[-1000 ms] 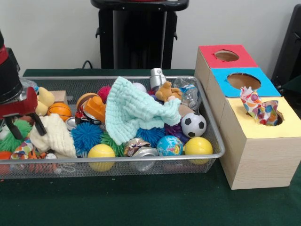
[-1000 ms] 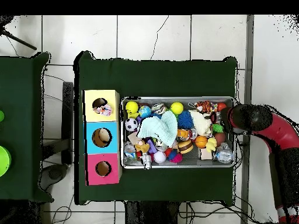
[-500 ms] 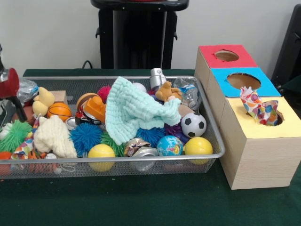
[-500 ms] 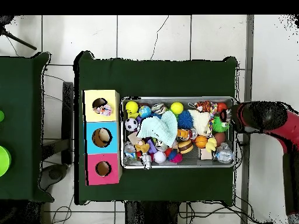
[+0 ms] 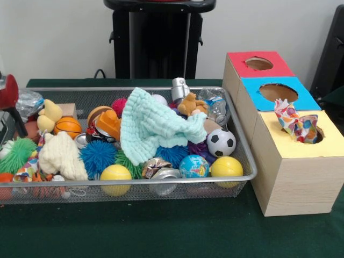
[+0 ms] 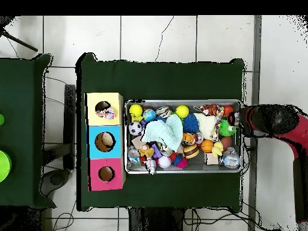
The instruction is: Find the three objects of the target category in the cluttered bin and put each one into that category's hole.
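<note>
Green cloth covers the counter point(image 5: 161, 236) in the front view, with a pale wall behind. On it sits a wire mesh bin point(image 5: 244, 156), crammed with small toys. A mint knitted cloth point(image 5: 153, 126) is draped over the middle of the pile, so it may hide other things. Near the front rim lie two yellow balls point(image 5: 115, 173), a globe ball point(image 5: 193, 165) and a soccer ball point(image 5: 221, 142). A blue spiky ball point(image 5: 98, 155) and a cream knitted cloth point(image 5: 62, 156) lie further left. Just right of the bin stands a row of three boxes: the far one with a red top point(image 5: 236, 63), the middle one with a blue top point(image 5: 252, 91), the near one with a yellow top point(image 5: 290, 148). Each top has a round hole. A patterned cloth point(image 5: 295, 122) is stuffed in the yellow hole and sticks up from it, so cloths appear to be the target category. The gripper point(image 5: 8, 115) shows only partly at the left edge, beside the bin; whether its fingers are wide or narrow cannot be told.

Seen from overhead, the bin point(image 6: 240, 168) lies lengthwise with the boxes at its left end. The gripper point(image 6: 245, 120) hangs at the bin's right end, and nothing visible is held.
</note>
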`<action>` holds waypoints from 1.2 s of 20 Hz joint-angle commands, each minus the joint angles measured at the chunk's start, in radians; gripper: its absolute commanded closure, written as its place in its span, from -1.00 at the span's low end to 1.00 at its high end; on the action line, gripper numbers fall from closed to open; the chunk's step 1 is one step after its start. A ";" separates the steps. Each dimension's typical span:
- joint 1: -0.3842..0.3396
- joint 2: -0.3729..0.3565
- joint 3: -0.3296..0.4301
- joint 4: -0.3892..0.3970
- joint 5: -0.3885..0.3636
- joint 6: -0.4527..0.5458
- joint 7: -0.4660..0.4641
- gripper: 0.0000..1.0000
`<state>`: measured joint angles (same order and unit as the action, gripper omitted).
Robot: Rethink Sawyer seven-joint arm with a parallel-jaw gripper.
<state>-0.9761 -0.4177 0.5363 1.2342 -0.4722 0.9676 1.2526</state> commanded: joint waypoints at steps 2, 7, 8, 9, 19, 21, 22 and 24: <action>-0.016 0.077 0.025 0.122 -0.073 -0.105 -0.177 -1.00; -0.018 0.099 0.025 0.129 -0.076 -0.137 -0.161 -1.00; -0.018 0.106 0.027 0.124 -0.077 -0.135 -0.164 -1.00; -0.017 0.110 0.027 0.118 -0.078 -0.133 -0.166 -1.00; -0.034 0.248 0.051 0.059 -0.101 -0.240 -0.197 -1.00; -0.034 0.268 0.055 0.046 -0.106 -0.261 -0.204 -1.00; -0.035 0.278 0.058 0.040 -0.109 -0.271 -0.209 -1.00; -0.036 0.300 0.065 0.024 -0.112 -0.284 -0.224 -1.00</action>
<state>-1.0079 -0.2549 0.5485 1.2749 -0.5050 0.7440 1.2526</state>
